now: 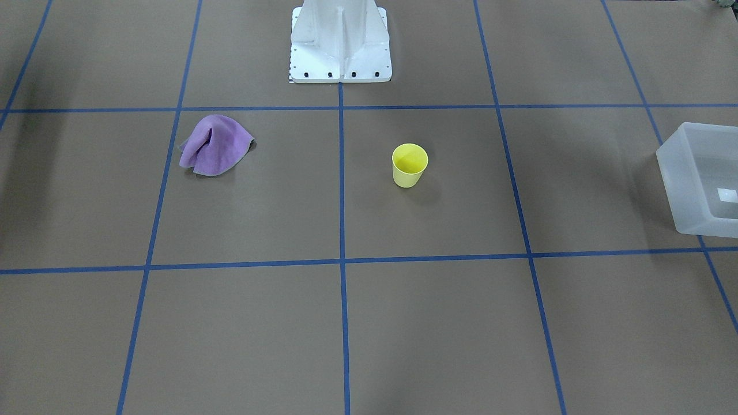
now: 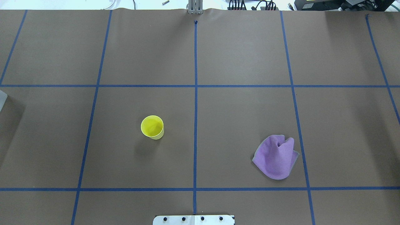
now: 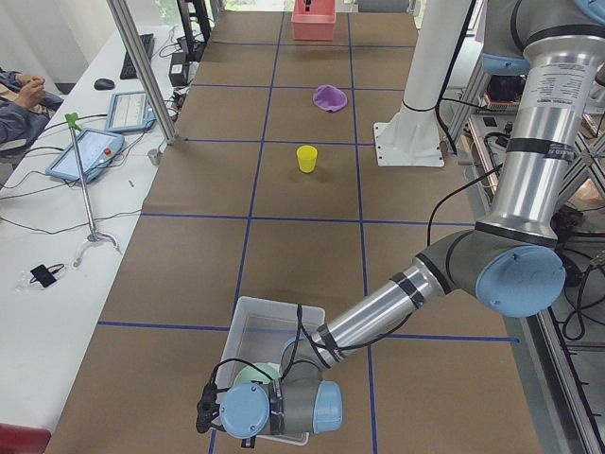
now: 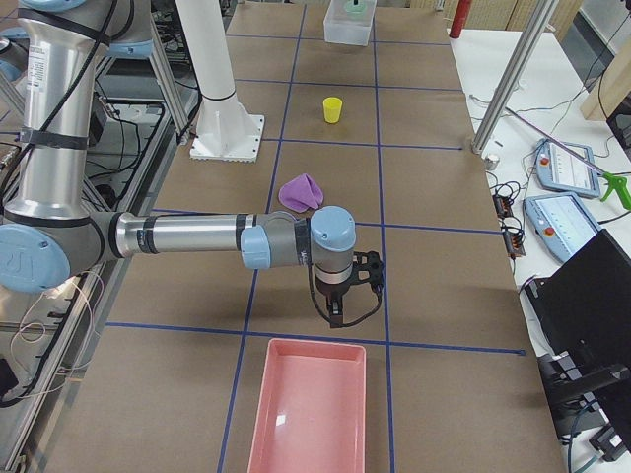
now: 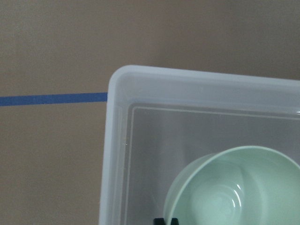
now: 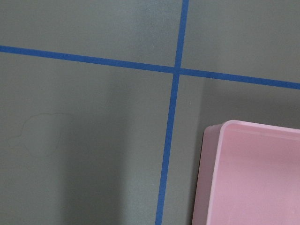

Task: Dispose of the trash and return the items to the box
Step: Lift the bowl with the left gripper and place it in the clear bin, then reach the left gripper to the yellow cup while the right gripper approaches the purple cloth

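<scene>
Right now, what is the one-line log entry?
bowl: in box | cup: upright on table | cloth: on table

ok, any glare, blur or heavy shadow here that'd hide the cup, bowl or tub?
Front-facing: sharp; yellow cup casts a soft shadow, tub cropped at the edge with one bright patch on its floor. Overhead: even light, dim bands at both side edges. Left wrist: mint bowl slightly soft, small specular glints inside. Right wrist: broad shadow on the paper beside the pink tray.
</scene>
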### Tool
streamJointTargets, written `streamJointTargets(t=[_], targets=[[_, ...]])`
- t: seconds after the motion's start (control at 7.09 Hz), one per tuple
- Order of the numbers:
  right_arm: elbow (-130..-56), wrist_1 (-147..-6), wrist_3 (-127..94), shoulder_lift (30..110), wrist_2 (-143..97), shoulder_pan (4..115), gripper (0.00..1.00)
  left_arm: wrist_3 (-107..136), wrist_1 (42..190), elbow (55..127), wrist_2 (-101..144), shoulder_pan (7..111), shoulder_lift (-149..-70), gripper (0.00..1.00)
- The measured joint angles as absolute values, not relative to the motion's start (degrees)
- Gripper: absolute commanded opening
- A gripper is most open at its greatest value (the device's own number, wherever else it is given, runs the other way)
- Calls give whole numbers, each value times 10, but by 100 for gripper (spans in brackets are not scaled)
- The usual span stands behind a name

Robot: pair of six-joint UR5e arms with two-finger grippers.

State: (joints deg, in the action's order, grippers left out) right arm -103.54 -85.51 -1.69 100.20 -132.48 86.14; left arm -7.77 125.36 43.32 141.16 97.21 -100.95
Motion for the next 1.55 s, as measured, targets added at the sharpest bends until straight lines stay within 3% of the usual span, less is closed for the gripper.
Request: streamJointTargets(t=[0.56,0.71,0.99,1.27,1.55], targets=[[-1035,-855,-18,1002,-1325,857,100,-67,1222,502,1446,968,-1016,97],[-1035,-855,-18,1002,-1325,857,100,-58,1164,572,1457,969,-1013,97],[-1035,-854,-19,1002,-1325,857,100,11,1028,786,1442,959,-975,97],[-1035,-854,-19,1002,-1326,857,100,180,981,990,1417,880,-925,97],[-1037,-854,-26,1002,-1327,857,100,367,974,1114,1384,755,-923,97]])
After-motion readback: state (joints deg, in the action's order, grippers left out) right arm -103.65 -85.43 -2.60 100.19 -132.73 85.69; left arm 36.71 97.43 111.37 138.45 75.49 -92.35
